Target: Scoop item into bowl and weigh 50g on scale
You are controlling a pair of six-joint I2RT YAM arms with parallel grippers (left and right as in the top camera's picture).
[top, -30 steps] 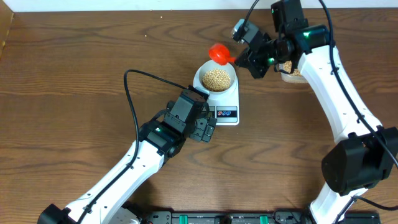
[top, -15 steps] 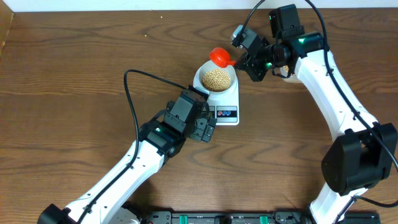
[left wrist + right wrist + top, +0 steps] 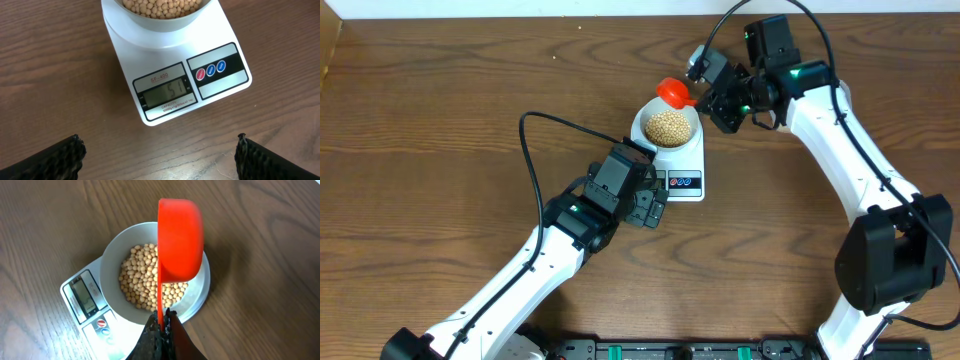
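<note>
Atop the scale (image 3: 695, 158), the bowl (image 3: 111, 260) holds the beans (image 3: 142, 277), the right gripper (image 3: 161, 325) pinching a red scoop (image 3: 180, 237) by its handle, held over the rim, the left gripper (image 3: 159, 145) spread wide and empty, facing the display (image 3: 165, 92).

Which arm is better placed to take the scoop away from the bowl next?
Right, probably: the right hand is shut on the red scoop above the bowl; the left hand is open and empty, short of the scale.
</note>
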